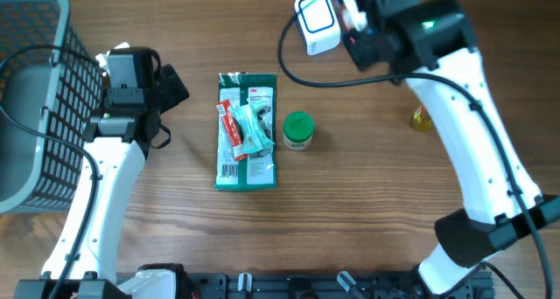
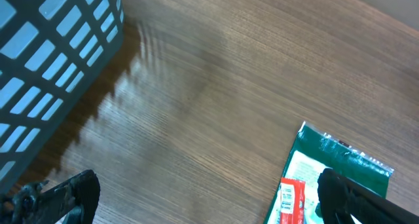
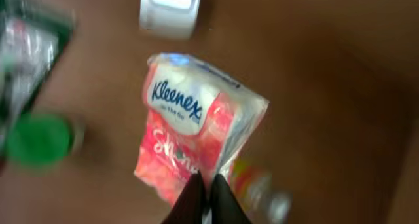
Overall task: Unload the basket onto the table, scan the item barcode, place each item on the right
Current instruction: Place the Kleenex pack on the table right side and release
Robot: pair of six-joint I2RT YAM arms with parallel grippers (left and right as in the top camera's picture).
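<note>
The wooden table (image 1: 367, 212) fills the overhead view. At its left edge stands a dark grey mesh basket (image 1: 35, 115), which partly runs out of the picture.

The right arm (image 1: 472, 150) reaches from the near right side toward the far middle of the table. The left arm (image 1: 109, 194) stretches along the left side, just beside the basket.

A green packet (image 1: 258, 178) lies flat in the middle of the table, with a red item and a clear wrapped one lying on top of it.

The white scanner (image 1: 316, 21) sits at the far side, a little right of the middle and just beside the right wrist.

The tissue pack (image 3: 190, 132), pink and white with the Kleenex name on it, is the item of the task. The right gripper (image 3: 206, 191) is clenched on its lower edge, with both fingers pressed close together on the plastic. In the right wrist view the pack hangs close to the scanner, and a narrow strip of table shows between them.

The left gripper (image 2: 209, 201) has its jaws spread wide and grasps nothing. Bare wood and a corner of the green packet lie under it.

A small jar with a green lid (image 1: 298, 130) stands just right of the green packet. A small yellow object (image 1: 421, 119) lies farther right, partly hidden by the right arm, and it cannot be told what it is.
</note>
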